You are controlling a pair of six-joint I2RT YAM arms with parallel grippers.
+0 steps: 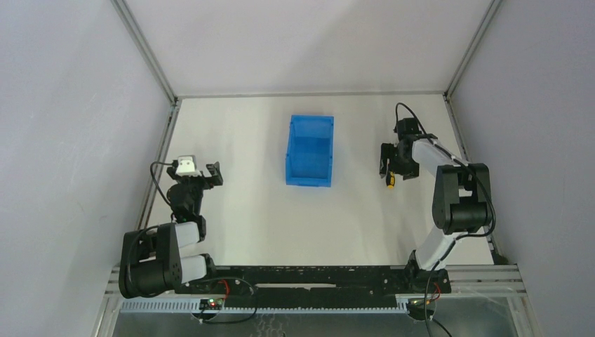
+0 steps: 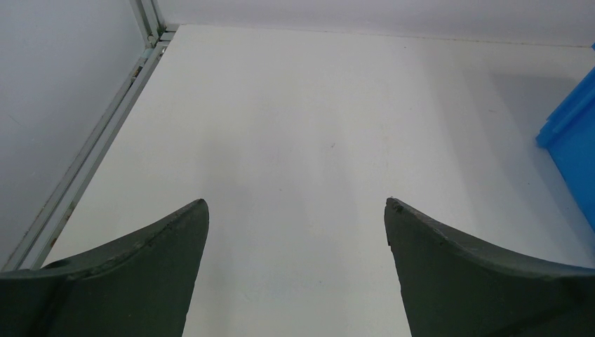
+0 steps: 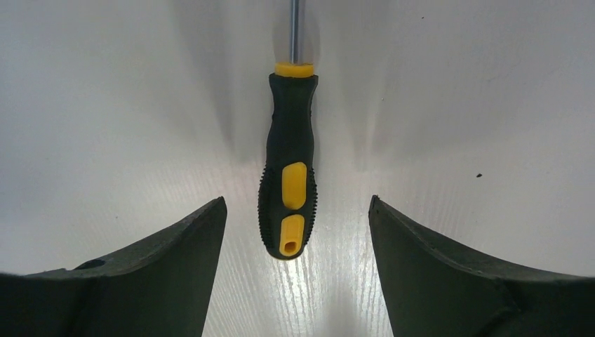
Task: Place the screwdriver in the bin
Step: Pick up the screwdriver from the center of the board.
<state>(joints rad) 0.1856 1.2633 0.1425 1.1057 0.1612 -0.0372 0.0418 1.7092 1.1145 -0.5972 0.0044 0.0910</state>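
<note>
Black-and-yellow plastic marks the handle of the screwdriver [image 3: 288,182], which is laid flat on the bench [image 1: 245,217], outside the bin [image 1: 309,180] and off its right side, with bare surface seen between the two. Its thin metal shaft is pointed away from the right wrist camera and is cut off by the top of that view; from above, only the yellow butt end [image 1: 391,181] is made out below the wrist.

The right jaws are spread wide and held to either side of the handle. Nothing is gripped, and no contact with the plastic can be seen.

The left jaws are likewise released and empty, held over the bench on the bin's left side, with only a blue corner of the bin [image 2: 572,140] caught at the edge of that view.

The grasp is judged to be the step in hand: the tool is lined up but not yet taken. A short descent and a firm closing on the ribbed grip are called for next. Then a lift, a carry towards the bin and a release over its open top are needed.
</note>
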